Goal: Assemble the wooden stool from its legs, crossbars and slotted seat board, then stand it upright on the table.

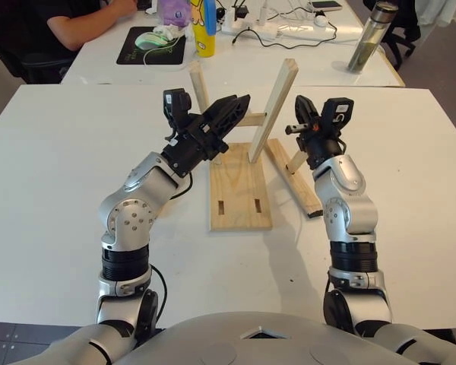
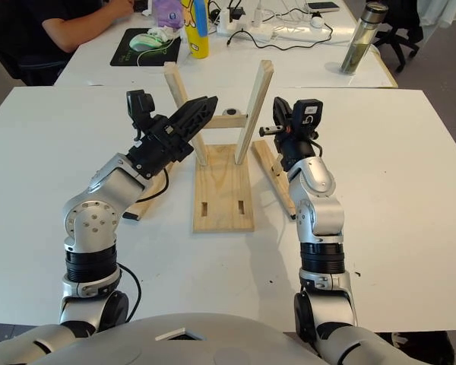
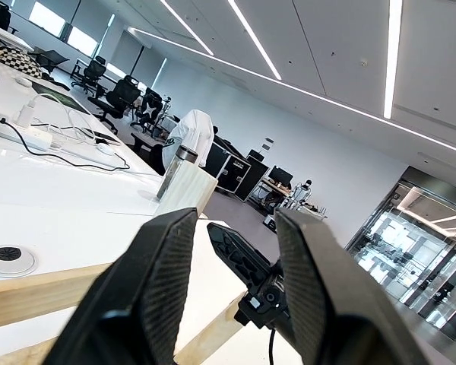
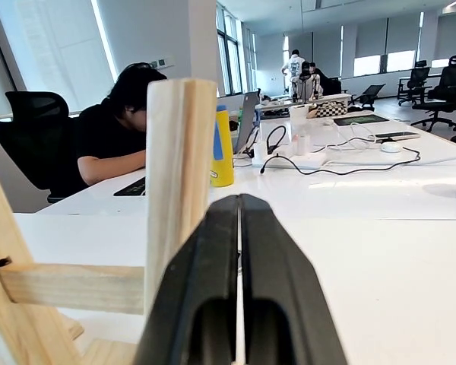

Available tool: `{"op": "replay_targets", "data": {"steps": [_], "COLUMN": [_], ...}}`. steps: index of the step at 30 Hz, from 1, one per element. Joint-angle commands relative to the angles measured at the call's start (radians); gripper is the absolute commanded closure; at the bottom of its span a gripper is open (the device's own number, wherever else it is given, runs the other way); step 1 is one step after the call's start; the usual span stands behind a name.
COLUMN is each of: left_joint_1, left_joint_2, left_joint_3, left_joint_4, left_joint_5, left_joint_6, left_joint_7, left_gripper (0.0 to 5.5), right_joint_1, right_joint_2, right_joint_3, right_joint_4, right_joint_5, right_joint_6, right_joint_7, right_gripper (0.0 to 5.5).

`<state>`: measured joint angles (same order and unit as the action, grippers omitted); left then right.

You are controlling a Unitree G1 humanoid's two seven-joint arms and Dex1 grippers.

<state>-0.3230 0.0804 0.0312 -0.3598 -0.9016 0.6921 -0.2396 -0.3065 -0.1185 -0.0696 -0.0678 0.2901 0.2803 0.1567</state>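
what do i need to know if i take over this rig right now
Left tool: open, holding nothing, by the upright left leg.
Right tool: shut, empty, beside the upright right leg.
Seat board lies flat on the table; both legs stand at its far end, joined by a crossbar.
Done: first leg pair up.
Left: near slots empty; a loose leg piece lies right of the board, a second piece left of it. Fit them, then stand it upright.
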Motion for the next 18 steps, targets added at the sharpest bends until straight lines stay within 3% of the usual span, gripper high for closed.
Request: {"op": "replay_targets", "data": {"steps": [1, 6, 10, 14, 18], "left_joint_1": [-0.009, 0.009, 0.035, 0.073, 0.098], "left_joint_2": [0.003, 0.001, -0.004, -0.001, 0.008], "left_joint_3": [-0.004, -0.008, -0.017, -0.018, -0.003], "left_joint_4": [-0.003, -0.010, -0.011, -0.035, -0.039], "left_joint_5": [0.007, 0.015, 0.031, 0.053, 0.077], "left_joint_6": [0.005, -0.003, -0.021, -0.046, -0.073], "left_joint_7": [-0.002, 0.000, -0.002, 0.002, 0.004], "left_gripper": [3.60, 3.60, 3.60, 3.60, 3.60], "right_joint_1": [0.040, -0.068, -0.119, -0.022, 0.242], "right_joint_2": [0.016, -0.035, -0.178, -0.329, -0.494], "right_joint_3": [-0.029, -0.140, -0.264, -0.384, -0.320], "right_joint_4": [0.017, -0.110, -0.178, -0.107, 0.017], "right_joint_5": [0.038, 0.164, 0.304, 0.352, 0.219], "right_joint_6": [0.038, 0.084, 0.219, 0.314, 0.341], "right_joint_7": [0.009, 0.014, 0.059, 0.122, 0.272], "right_gripper": [5.47, 5.47, 5.28, 4.82, 4.14]}}
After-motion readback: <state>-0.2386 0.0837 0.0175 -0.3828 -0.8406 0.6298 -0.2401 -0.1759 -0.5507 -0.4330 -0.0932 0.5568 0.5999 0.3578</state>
